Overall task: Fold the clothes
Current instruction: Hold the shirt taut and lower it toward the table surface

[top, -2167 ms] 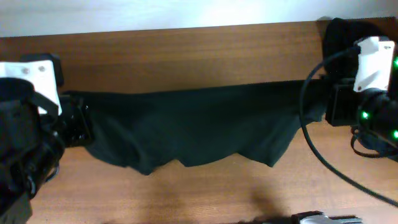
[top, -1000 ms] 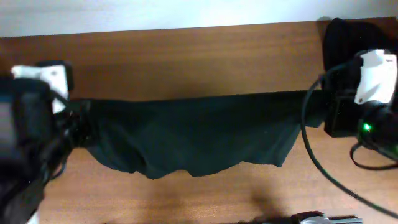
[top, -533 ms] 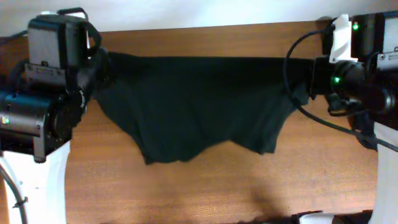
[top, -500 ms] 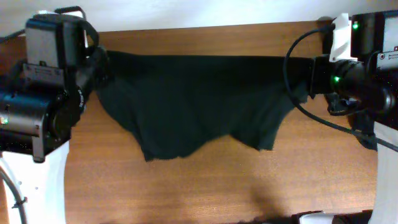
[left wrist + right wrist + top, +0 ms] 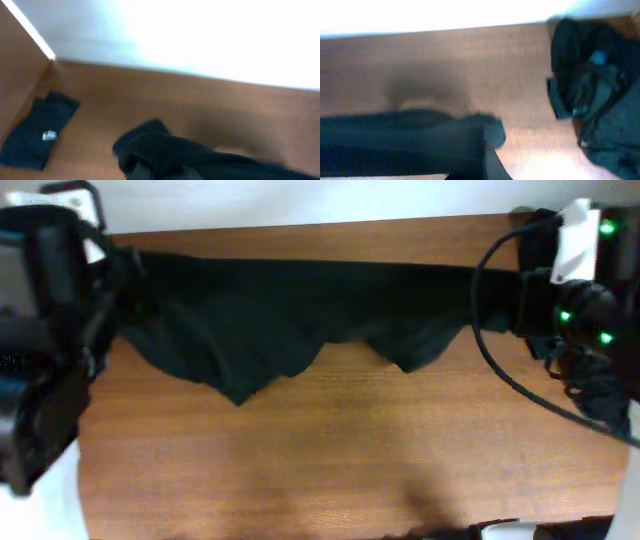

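So the black garment (image 5: 300,310) is held stretched lengthwise left-to-right, its ends clamped by left gripper (image 5: 125,268) and right gripper (image 5: 512,290).

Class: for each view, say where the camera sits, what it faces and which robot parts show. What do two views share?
Overhead: above the table, looking down; left arm and right arm show, black garment stretched between.
Left wrist: high, facing the far wall; left pincer barely shows, shut on that garment.
Right wrist: high, facing the far wall; right pincer shut on it, clothes pile right.
Shared: all see the garment.
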`<act>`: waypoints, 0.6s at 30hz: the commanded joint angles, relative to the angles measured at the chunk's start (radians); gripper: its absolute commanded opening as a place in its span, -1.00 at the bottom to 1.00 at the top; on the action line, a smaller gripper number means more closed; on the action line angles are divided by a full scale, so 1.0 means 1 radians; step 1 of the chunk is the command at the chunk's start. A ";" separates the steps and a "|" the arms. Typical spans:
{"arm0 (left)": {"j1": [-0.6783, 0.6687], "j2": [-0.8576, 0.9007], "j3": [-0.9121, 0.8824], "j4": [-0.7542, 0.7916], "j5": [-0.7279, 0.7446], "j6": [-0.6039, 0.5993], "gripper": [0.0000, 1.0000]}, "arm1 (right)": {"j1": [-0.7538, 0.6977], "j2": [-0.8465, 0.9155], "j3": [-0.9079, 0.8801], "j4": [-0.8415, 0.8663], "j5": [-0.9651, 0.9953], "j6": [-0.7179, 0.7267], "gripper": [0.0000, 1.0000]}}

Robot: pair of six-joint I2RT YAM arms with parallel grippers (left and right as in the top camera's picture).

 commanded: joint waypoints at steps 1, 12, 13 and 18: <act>0.021 -0.034 0.125 0.029 -0.028 0.043 -0.99 | -0.012 -0.007 0.098 0.005 0.047 0.001 -0.92; 0.021 -0.034 0.216 0.120 0.000 0.072 -0.99 | -0.012 0.045 0.273 -0.013 -0.085 0.005 -0.93; 0.021 -0.034 0.228 0.094 0.000 0.071 -0.99 | -0.012 0.044 0.279 -0.025 -0.085 0.009 -0.92; 0.021 -0.048 0.247 -0.048 -0.007 0.007 -0.99 | -0.012 0.026 0.294 -0.060 -0.095 0.019 -0.92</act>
